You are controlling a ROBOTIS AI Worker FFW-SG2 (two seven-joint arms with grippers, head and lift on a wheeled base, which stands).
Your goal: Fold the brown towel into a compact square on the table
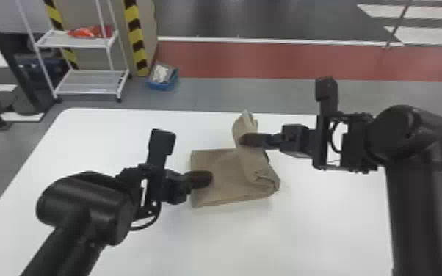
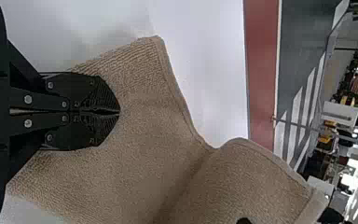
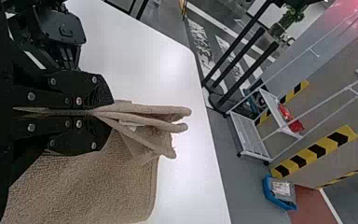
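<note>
Brown towel [image 1: 222,170] lay on the surface [image 1: 110,128] between the two pincers, part folded, not a compact square. Flat half sat under and just beyond the left pincer [image 1: 205,178]; the other half rose to the right pincer [image 1: 246,140]. Left pincer was narrow, fingers together, resting on the top layer, no cloth seen between them. Right pincer was closed on a raised bunch of towel.

Done, by my read: earlier-stage folds, since the cloth was stacked in layers. Left: bring the lifted part over toward the left pincer, lay it down, square the edges, flatten. The rolled corner [image 1: 270,183], on the robot's side of the right pincer, looked likely to need tucking.

Views: head view gave the whole outline and both pincers' spacing. Right wrist view gave the loose layers [image 3: 168,123] fanned out past that pincer's tips, clearly several. Left wrist view gave the crease [image 2: 182,182] beyond the left pincer, where flat cloth turned up, plus the hem [image 2: 176,86].

Farther out, past the surface: white rack [image 1: 88,82] and blue bin [image 1: 162,86] on the floor.
</note>
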